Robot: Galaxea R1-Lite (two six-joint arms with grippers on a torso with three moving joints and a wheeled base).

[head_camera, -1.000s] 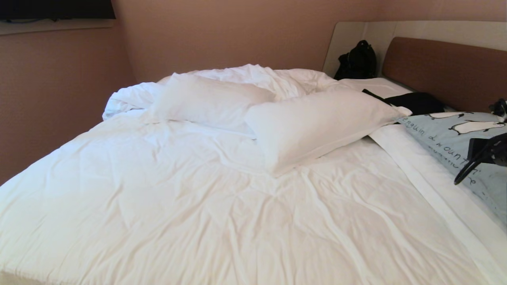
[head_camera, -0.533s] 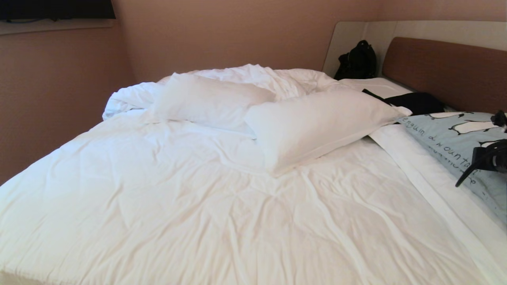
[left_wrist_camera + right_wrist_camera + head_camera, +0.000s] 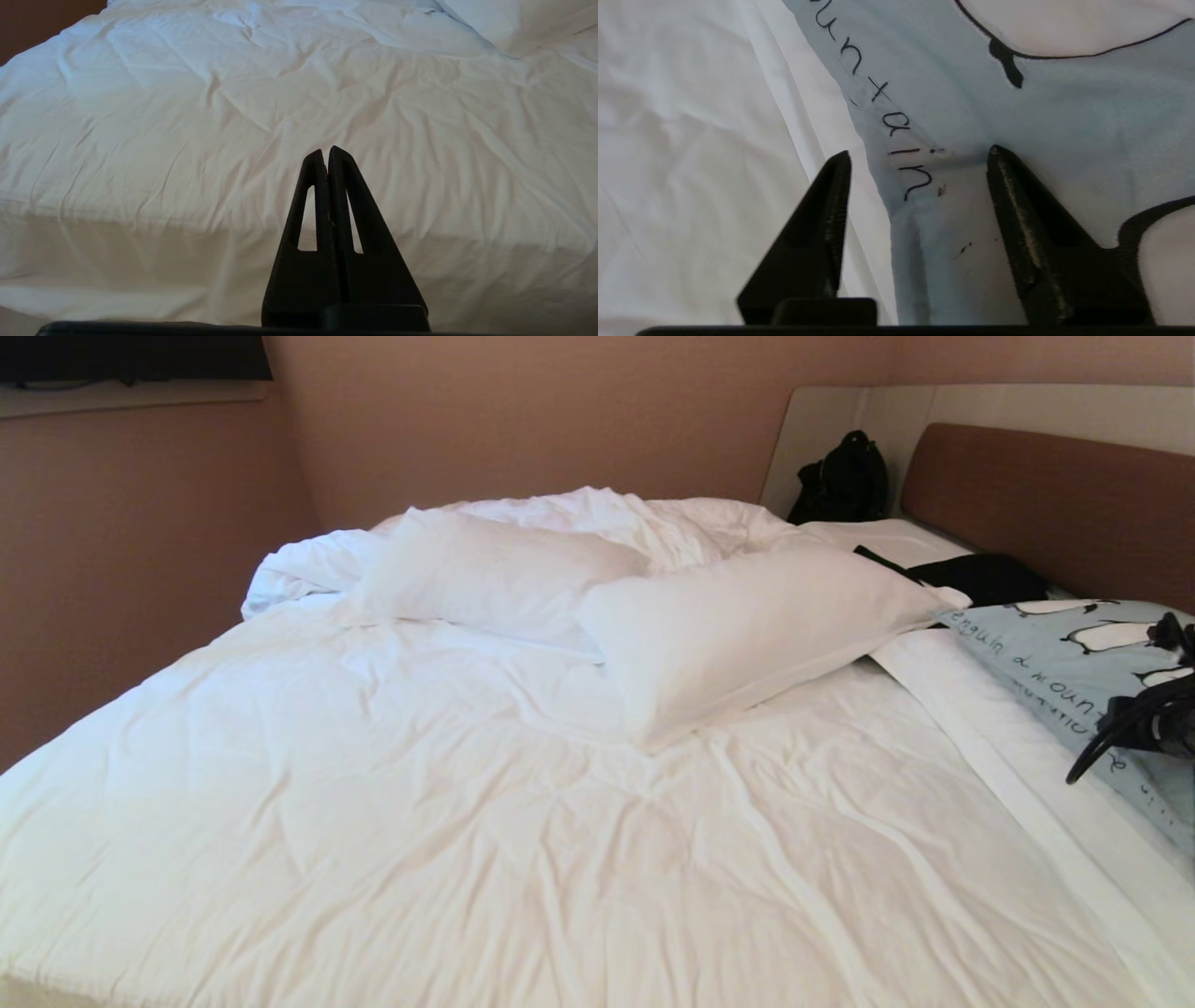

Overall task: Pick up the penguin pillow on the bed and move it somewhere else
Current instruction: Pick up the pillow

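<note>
Blue pillow (image 3: pixel 952 154) is lying on the bed (image 3: pixel 467 821), not lifted; your right gripper (image 3: pixel 919 156) is straddling its edge, jaws open. Grasping and moving are remaining.

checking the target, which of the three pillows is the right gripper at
The penguin pillow, light blue with lettering, by the headboard; the open right gripper straddles its edge. The other two are plain white.
</note>
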